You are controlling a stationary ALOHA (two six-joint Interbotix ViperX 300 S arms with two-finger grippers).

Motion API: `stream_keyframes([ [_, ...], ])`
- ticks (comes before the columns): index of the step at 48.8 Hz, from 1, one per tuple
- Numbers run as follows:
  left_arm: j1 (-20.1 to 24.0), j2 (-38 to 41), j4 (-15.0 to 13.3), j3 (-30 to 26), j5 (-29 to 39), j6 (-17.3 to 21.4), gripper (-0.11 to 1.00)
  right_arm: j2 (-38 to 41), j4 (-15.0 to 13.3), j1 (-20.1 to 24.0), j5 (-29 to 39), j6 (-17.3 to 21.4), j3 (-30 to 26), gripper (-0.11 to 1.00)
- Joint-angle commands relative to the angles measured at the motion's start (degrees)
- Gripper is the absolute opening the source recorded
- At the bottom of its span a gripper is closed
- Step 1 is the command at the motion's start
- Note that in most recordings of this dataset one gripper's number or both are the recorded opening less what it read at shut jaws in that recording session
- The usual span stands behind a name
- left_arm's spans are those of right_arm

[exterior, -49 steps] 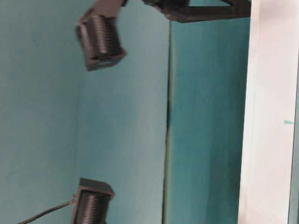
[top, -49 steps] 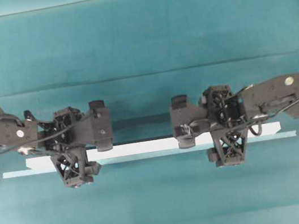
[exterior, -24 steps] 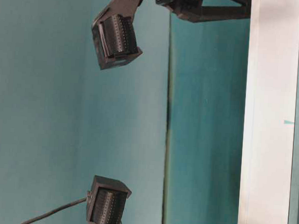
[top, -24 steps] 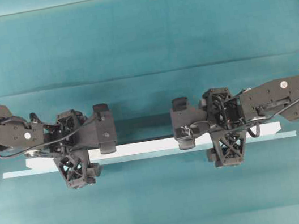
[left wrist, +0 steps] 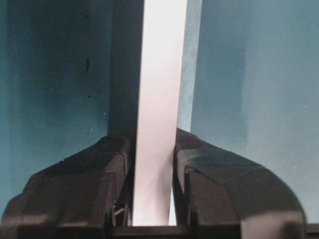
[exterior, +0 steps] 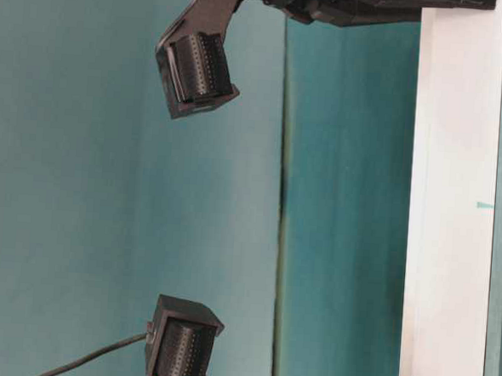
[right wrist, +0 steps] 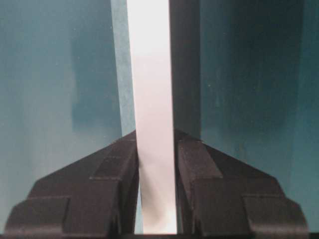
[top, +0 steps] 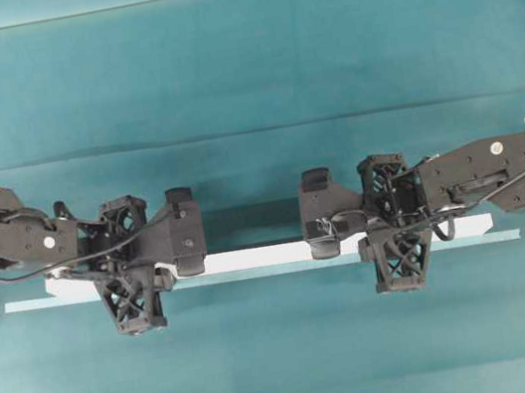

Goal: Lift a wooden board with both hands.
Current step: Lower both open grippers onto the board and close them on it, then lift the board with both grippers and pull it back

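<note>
Wooden board (top: pixel 253 258): rigid, thin, likely light; left gripper (left wrist: pixel 153 172) and right gripper (right wrist: pixel 155 169) both clamped across its width, well apart.

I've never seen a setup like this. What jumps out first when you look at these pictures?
A long white wooden board lies across the middle of a teal table, beside a thin pale tape strip. Two black robot arms reach in from either side: the left gripper and the right gripper each have their fingers pressed against the board's edges, one toward each end.
</note>
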Motion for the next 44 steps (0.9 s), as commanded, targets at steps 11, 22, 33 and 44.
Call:
stream_keyframes([
  [11,-0.3,-0.5,-0.1,-0.9,-0.2,-0.1,0.18,0.4,0.2,0.4,0.6,0.6,-0.5,0.21],
  [22,0.0,-2.8,-0.1,-2.4,1.8,-0.1,0.18,-1.7,0.2,0.1,5.3,0.7,-2.9,0.21],
  [33,0.5,-8.5,-0.3,-5.0,9.7,0.4,0.18,-4.7,0.2,-0.3,13.4,0.7,-7.0,0.21],
  [44,1.3,-13.8,-0.1,-8.9,20.0,0.3,0.18,-8.1,-0.1,-0.8,22.7,0.7,-12.0,0.21],
])
